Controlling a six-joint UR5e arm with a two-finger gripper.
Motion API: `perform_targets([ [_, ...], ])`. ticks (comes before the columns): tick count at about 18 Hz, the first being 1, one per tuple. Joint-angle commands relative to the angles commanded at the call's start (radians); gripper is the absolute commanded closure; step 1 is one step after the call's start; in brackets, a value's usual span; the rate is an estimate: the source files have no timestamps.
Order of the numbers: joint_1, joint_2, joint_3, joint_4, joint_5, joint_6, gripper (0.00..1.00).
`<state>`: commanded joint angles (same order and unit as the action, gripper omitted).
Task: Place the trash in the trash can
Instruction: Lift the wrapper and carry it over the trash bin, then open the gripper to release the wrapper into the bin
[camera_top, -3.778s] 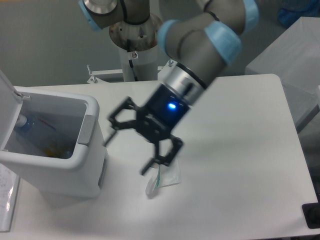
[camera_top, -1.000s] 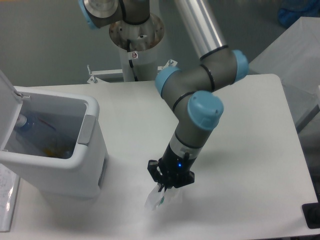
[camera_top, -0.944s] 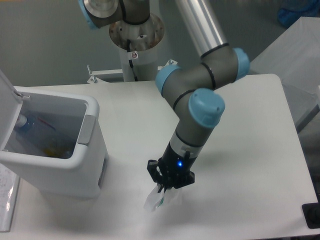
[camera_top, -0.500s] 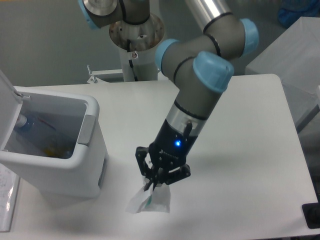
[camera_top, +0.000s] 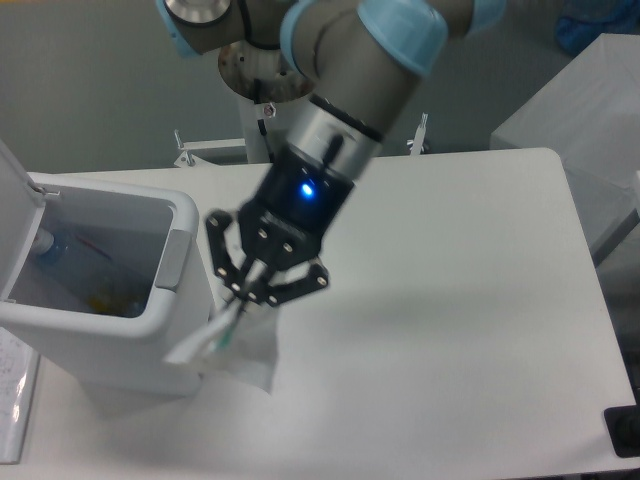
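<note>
Beside the near right corner of the bin (camera_top: 150, 345), above the white worktop (camera_top: 450, 300): the claw (camera_top: 245, 297), black, two-fingered, a blue light lit on its body, clenched on the top of the wrapper (camera_top: 225, 345). The wrapper is clear, crumpled, with a green streak running down its middle; it hangs below the fingertips, partly in front of the bin's front wall. No writing on it can be read.

Bin: white, rectangular, lid (camera_top: 15, 200) hinged up at the left edge of the picture, grey tab (camera_top: 172, 260) on the right rim. Inside, at the left, the bottle (camera_top: 50, 245), clear with a blue tint and a trace of red on it; the lettering is too small to read. A yellowish patch shows lower in the bin; what it is cannot be told.

Arm (camera_top: 340, 90): grey with light blue caps, reaching down from the top centre; its base post stands behind the worktop's far edge.

Open room: the worktop's middle and right side lie bare to the rounded far right corner. A dark object (camera_top: 625, 432) sits at the near right edge. Paper (camera_top: 12, 400) lies at the near left, under the bin's side.
</note>
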<state>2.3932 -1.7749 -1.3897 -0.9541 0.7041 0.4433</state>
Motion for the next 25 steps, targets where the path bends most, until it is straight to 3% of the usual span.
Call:
perform_targets([
  [5, -0.066, 0.06, -0.092, 0.006, 0.009, 0.017, 1.0],
  [8, -0.095, 0.092, -0.13, 0.009, 0.009, 0.032, 0.9],
  [9, -0.1, 0.107, -0.138, 0.009, 0.009, 0.034, 0.8],
  [12, -0.103, 0.121, -0.156, 0.009, 0.009, 0.038, 0.14],
  [14, -0.103, 0.126, -0.164, 0.009, 0.011, 0.064, 0.0],
  [20, -0.089, 0.12, -0.176, 0.012, 0.017, 0.069, 0.0],
  [25, 0.05, 0.077, -0.175, 0.015, 0.017, 0.081, 0.0],
])
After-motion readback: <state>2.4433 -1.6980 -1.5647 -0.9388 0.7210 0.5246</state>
